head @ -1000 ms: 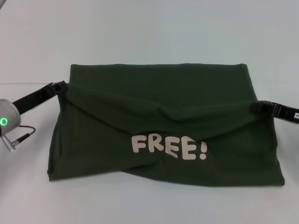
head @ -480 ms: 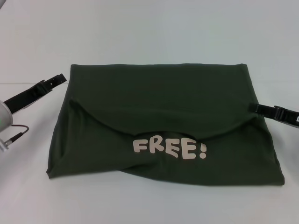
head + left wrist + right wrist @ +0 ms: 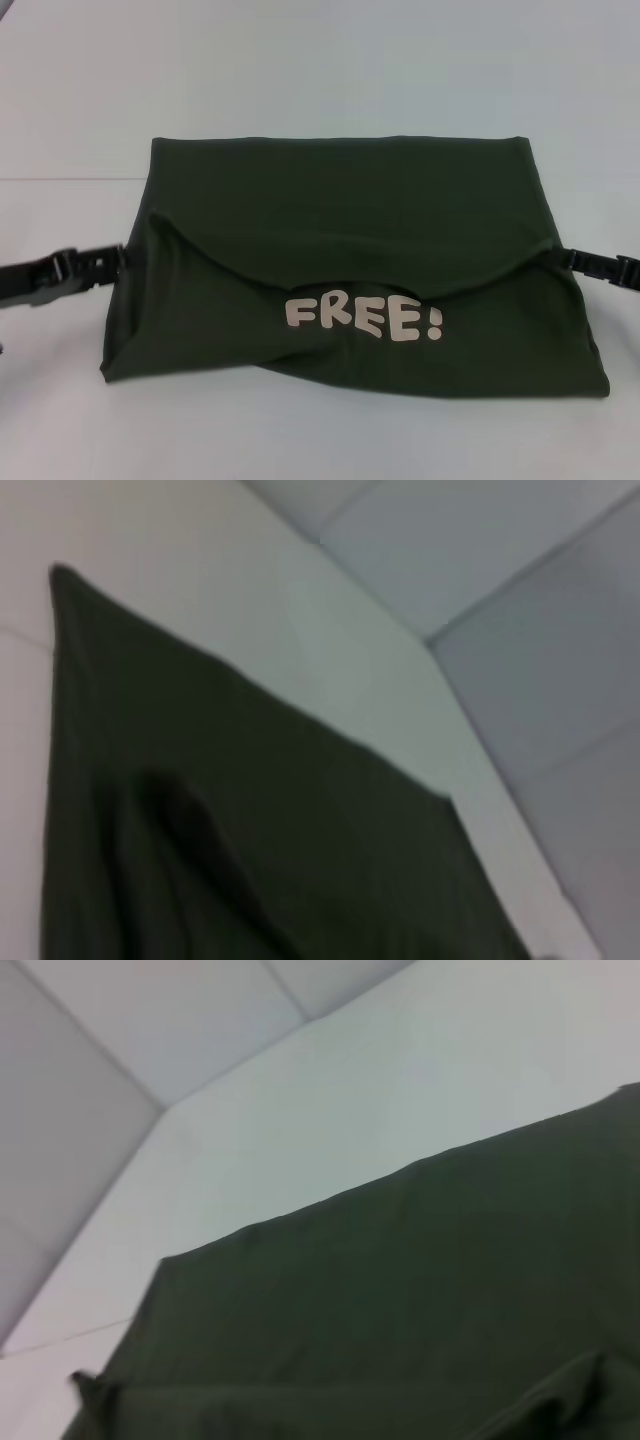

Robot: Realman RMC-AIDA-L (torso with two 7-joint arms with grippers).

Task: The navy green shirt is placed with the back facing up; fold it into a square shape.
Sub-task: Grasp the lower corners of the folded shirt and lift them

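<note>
The navy green shirt (image 3: 350, 220) lies folded into a wide rectangle on the white table (image 3: 320, 70). A flap is folded over its near half and shows the pale lettering "FREE!" (image 3: 362, 318). My left gripper (image 3: 118, 260) is low at the shirt's left edge, beside the flap's corner. My right gripper (image 3: 558, 258) is at the shirt's right edge, level with the flap's other corner. The left wrist view shows the dark cloth (image 3: 250, 830) close up, and so does the right wrist view (image 3: 400, 1310); neither shows its own gripper.
White table surface (image 3: 320, 440) surrounds the shirt on all sides. A pale wall (image 3: 70, 1080) rises behind the table's far edge in the wrist views.
Both grippers let go of the flap, which dropped flat onto the shirt. The left gripper moved nearer to me at the left edge; the right moved slightly nearer at the right edge.
</note>
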